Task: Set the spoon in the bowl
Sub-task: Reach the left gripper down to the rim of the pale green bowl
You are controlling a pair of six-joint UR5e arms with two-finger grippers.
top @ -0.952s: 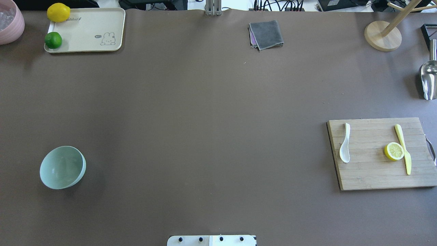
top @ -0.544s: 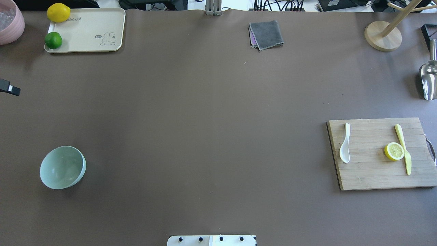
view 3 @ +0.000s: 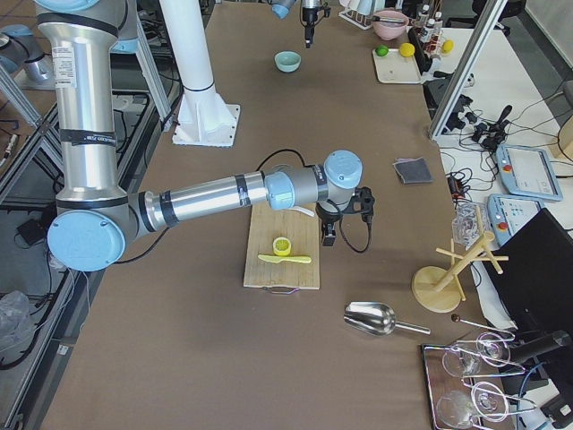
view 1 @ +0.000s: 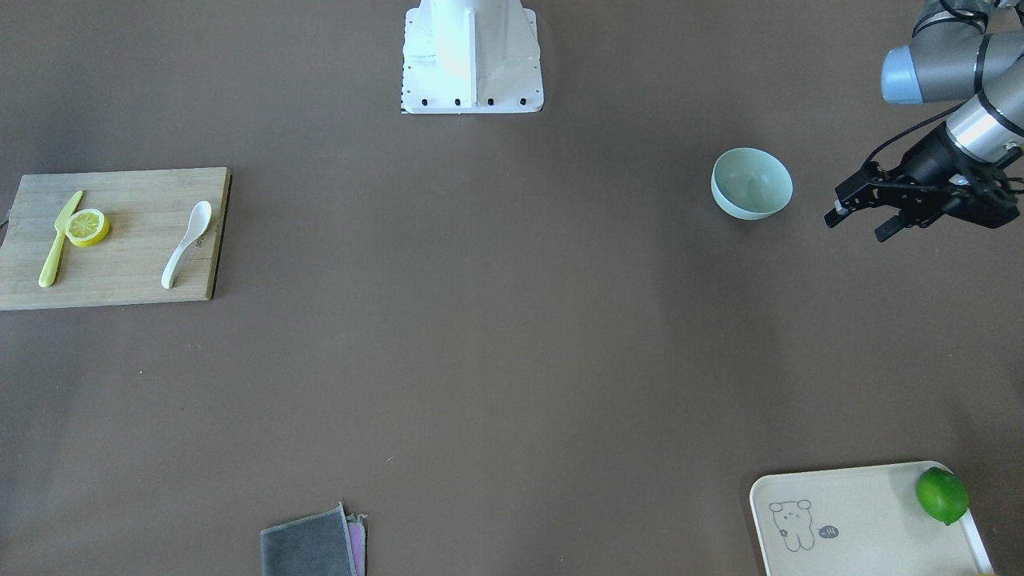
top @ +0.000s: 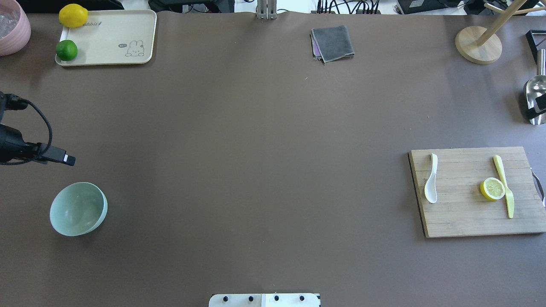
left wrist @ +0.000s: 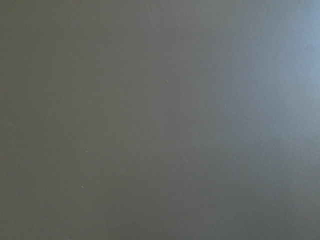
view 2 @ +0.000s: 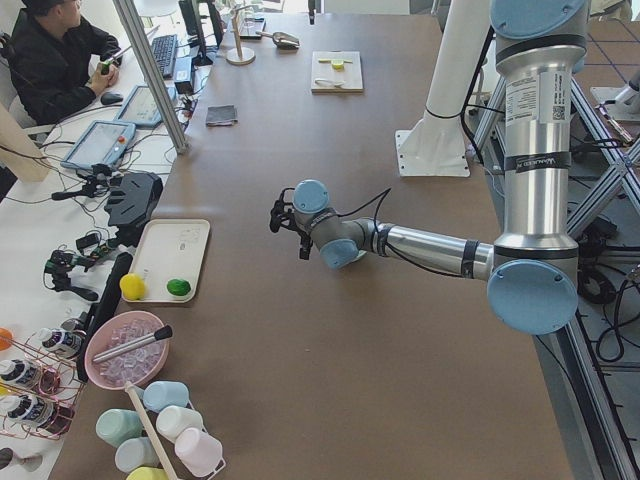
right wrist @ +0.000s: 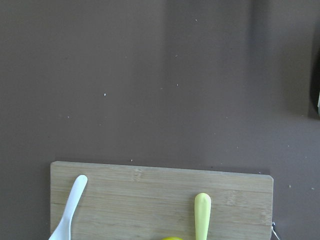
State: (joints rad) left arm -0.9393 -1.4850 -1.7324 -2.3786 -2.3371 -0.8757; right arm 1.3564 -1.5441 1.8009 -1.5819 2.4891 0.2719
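Note:
The white spoon [top: 431, 179] lies on the left part of a wooden cutting board [top: 469, 221] at the table's right, scoop toward the robot. It also shows in the front view [view 1: 186, 244] and the right wrist view [right wrist: 70, 210]. The mint-green bowl [top: 78, 209] stands empty at the near left, also in the front view [view 1: 752, 184]. My left gripper [view 1: 858, 226] hovers beside the bowl, farther out toward the table's left end, its fingers apart and empty. Only a dark piece of my right gripper [top: 538, 106] shows at the right edge, beyond the board; I cannot tell its state.
A yellow knife [top: 505, 187] and a lemon half [top: 492, 189] lie on the board's right part. A metal scoop [top: 535, 91] and a wooden stand [top: 477, 44] are at the far right. A grey cloth [top: 332, 42] and a tray [top: 111, 38] with fruit lie at the back.
My left gripper has come in from the left edge and moved nearer to the bowl. A piece of my right gripper has appeared at the right edge. Spoon and bowl have not moved.

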